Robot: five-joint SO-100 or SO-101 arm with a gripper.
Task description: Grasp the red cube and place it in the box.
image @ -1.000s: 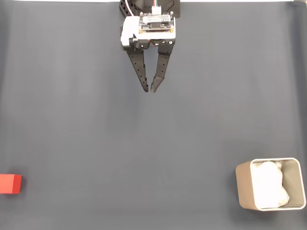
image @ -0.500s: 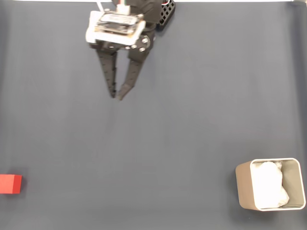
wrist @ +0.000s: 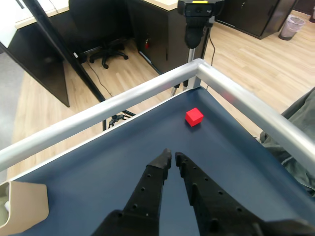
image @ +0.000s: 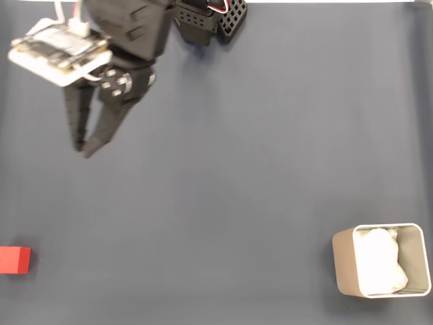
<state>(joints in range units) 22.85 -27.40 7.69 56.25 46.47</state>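
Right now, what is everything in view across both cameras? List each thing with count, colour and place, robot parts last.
red cube: one, bright red, at the left edge of the fixed view, near a table corner in the wrist view.
box: one, beige, lower right of the fixed view, far from the cube.
crumpled paper: white, inside the box.
table surface: dark blue-grey, with a silver rail along its edges in the wrist view.
office chair: one, black, on the wooden floor beyond the table.
camera on a stand: one, black, behind the table corner.
end effector: one, black fingers nearly together, upper left of the fixed view, holding nothing.
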